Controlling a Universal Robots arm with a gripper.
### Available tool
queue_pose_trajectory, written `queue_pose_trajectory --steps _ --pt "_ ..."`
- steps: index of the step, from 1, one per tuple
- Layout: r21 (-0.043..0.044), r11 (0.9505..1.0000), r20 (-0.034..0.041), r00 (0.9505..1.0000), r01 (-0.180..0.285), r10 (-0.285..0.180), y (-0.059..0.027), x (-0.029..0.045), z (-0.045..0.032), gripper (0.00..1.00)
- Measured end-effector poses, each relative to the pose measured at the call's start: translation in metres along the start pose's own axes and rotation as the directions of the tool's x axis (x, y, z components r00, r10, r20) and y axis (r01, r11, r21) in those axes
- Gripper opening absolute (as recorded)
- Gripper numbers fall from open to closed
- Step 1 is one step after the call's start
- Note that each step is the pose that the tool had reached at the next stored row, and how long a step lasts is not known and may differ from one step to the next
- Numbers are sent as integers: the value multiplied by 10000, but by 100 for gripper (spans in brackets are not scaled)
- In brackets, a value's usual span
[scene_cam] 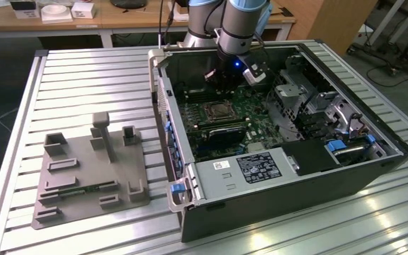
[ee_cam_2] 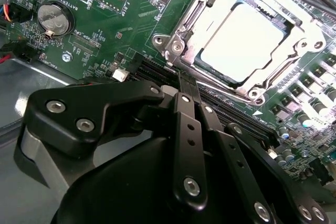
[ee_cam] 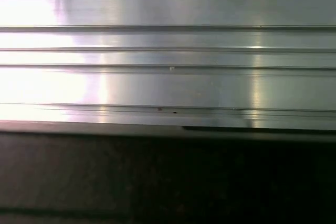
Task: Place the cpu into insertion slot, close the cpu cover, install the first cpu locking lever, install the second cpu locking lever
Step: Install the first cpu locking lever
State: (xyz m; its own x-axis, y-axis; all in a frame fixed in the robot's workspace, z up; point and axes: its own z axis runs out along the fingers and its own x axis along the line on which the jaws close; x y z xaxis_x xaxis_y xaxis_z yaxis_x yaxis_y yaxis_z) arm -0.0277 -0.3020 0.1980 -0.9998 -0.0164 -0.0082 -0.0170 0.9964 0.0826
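Ribbed aluminium table [scene_cam: 83, 69] is carrying the open computer case [scene_cam: 275, 159], laid on its side so that the green board [ee_cam_2: 121, 19] is reachable from above. Beside the case, well away from the pincer, a grey parts tray [scene_cam: 83, 175] is lying. The pincer [scene_cam: 227, 79] is being held inside the case, just above the board. In the second wrist view its fingers [ee_cam_2: 190, 129] are being pressed together, with nothing between them. Just beyond the fingertips, the cpu cover [ee_cam_2: 210, 19] is lying closed over the cpu [ee_cam_2: 244, 40], which is sitting in its slot; these details are too small to be made out in the exterior view.
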Motion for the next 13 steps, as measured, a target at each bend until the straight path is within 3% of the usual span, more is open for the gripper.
queue_pose_trajectory --steps 9,13 --pt "-3 10000 1 10000 0 0 2 0 -19 11" --pt "46 10000 -2 10000 0 0 -2 0 -21 11"
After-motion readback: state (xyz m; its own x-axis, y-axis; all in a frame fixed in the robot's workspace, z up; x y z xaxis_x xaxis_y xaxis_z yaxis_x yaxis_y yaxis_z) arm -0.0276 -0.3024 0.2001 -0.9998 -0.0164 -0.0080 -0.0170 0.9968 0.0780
